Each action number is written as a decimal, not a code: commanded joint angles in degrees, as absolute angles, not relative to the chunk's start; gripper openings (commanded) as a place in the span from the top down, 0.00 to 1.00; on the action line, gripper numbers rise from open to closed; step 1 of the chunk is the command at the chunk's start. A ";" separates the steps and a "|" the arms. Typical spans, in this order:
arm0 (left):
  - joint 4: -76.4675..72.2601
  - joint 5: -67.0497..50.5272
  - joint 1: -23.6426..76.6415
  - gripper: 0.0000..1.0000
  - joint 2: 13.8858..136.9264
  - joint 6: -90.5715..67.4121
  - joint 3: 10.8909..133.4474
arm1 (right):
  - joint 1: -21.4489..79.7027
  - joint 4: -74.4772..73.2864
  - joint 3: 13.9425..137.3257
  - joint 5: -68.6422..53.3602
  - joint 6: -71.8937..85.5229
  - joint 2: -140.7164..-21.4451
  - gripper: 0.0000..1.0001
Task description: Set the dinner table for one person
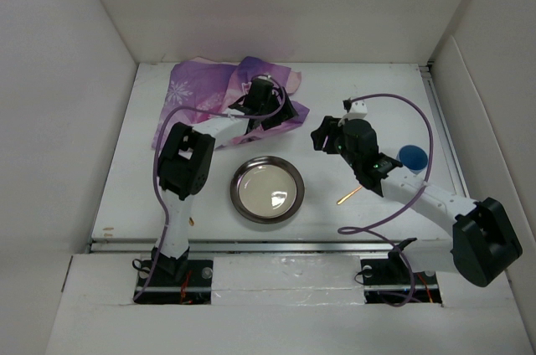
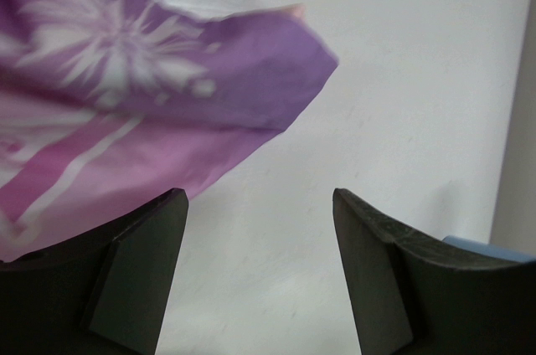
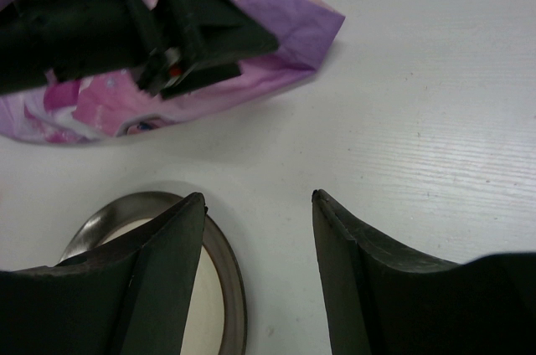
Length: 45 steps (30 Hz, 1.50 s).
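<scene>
While hovering with left gripper [image 2: 260,204] and right gripper [image 3: 258,200] both spread empty, seems due to pinch a corner of the crumpled purple mat [image 2: 126,95] and flatten it

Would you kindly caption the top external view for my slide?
Open left gripper over the edge of a crumpled purple printed cloth; open right gripper beside a round steel plate.

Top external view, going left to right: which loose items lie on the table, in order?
On the dinner table: purple cloth mat → metal plate → thin orange stick-like item → blue round object.
</scene>
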State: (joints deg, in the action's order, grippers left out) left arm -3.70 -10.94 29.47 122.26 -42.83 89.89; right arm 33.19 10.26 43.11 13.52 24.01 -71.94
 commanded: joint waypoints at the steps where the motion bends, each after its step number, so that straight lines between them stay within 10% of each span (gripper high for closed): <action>1: -7.03 -5.04 28.22 0.31 109.88 -40.26 82.73 | 30.42 16.69 45.09 9.68 29.52 -76.54 0.38; 10: -15.99 14.57 22.78 0.48 80.09 -47.80 49.63 | 25.75 21.08 55.26 3.95 36.30 -96.03 0.40; 17: -19.86 8.01 6.79 0.48 67.33 -56.86 30.34 | 19.69 26.71 61.95 -5.17 40.34 -110.63 0.41; 39: -19.42 6.60 -10.99 0.46 81.28 -64.87 31.99 | 14.77 42.01 69.34 -19.77 53.52 -126.73 0.38; 45: -17.14 7.29 -10.99 0.48 84.81 -64.78 35.94 | 14.15 47.19 68.91 -21.18 55.45 -128.14 0.55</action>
State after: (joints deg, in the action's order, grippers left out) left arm -17.50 6.92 -10.87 84.44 -64.58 33.43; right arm 14.61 40.97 67.94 -19.57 53.74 -127.26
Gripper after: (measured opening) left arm 0.526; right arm 0.466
